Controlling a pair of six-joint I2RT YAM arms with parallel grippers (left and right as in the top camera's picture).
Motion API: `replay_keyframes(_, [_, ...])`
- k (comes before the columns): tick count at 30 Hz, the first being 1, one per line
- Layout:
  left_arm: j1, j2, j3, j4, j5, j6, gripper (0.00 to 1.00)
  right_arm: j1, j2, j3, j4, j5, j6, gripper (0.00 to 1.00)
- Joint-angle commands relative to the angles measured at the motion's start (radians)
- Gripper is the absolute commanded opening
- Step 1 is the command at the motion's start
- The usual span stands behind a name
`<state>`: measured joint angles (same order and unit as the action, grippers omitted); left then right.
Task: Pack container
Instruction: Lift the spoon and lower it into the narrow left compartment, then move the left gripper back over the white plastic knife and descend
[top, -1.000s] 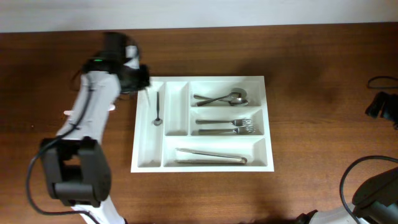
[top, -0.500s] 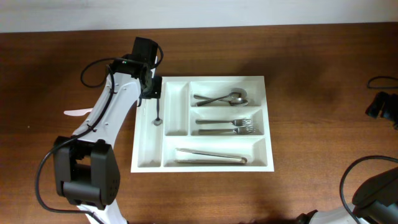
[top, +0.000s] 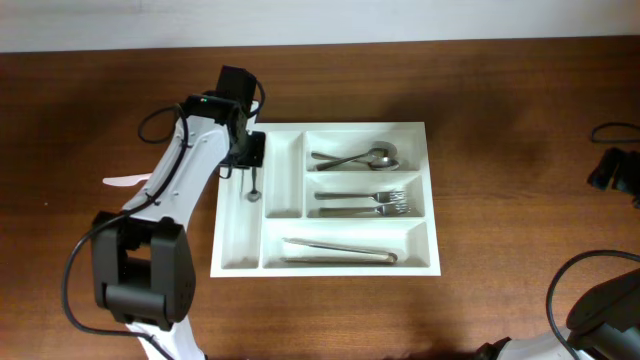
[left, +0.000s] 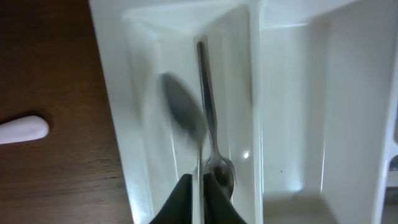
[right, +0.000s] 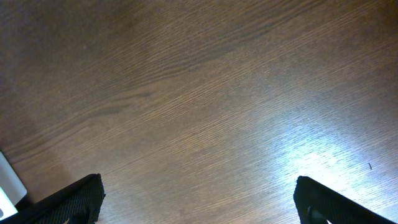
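Note:
The white container (top: 240, 255) lies mid-table. My left gripper (top: 252, 168) hangs over its leftmost narrow compartment. In the left wrist view the gripper (left: 200, 194) is shut on the thin handle of a small spoon (left: 182, 114), whose blurred bowl sticks out above the compartment floor. A second small spoon (left: 217, 168) lies flat in that same compartment (left: 239, 93), bowl toward the fingers; overhead it shows as the small spoon (top: 254, 190). My right gripper (right: 202, 205) stands wide open over bare wood, far right of the container, nothing between its fingers.
The wide compartments hold large spoons (top: 356, 158), forks (top: 365, 203) and long pieces (top: 340, 250). A white plastic utensil (top: 125, 181) lies on the table left of the container, seen too as the white utensil (left: 22, 129). My right arm (top: 612, 168) sits at the right edge.
My left arm swung right from beyond the container's far left corner to above the leftmost compartment, carrying the spoon. The right arm has not moved.

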<state>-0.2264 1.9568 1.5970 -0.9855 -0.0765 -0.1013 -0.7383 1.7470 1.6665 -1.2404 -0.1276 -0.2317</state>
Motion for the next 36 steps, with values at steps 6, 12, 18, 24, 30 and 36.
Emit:
replay_keyframes(6, [0.005, 0.024, 0.006, 0.005, 0.021, -0.010, 0.59, -0.002, 0.009, -0.001, 0.000, 0.005, 0.009, 0.99])
replay_keyframes(12, [0.007, 0.023, 0.057, 0.019, 0.002, -0.011, 0.79, -0.002, 0.009, -0.001, 0.000, 0.005, 0.009, 0.99])
replay_keyframes(18, [0.039, 0.023, 0.191, -0.008, -0.100, -0.304, 0.99, -0.002, 0.009, -0.001, 0.000, 0.005, 0.009, 0.99])
replay_keyframes(24, [0.156, 0.024, 0.214, -0.110, 0.007, -1.089, 0.99, -0.002, 0.009, -0.001, 0.000, 0.005, 0.009, 0.99])
replay_keyframes(30, [0.214, 0.025, 0.214, -0.118, 0.010, -1.109, 0.99, -0.002, 0.009, -0.001, 0.000, 0.005, 0.009, 0.99])
replay_keyframes(36, [0.332, 0.042, 0.214, -0.116, 0.141, -1.283, 0.99, -0.002, 0.009, -0.001, 0.000, 0.005, 0.009, 0.99])
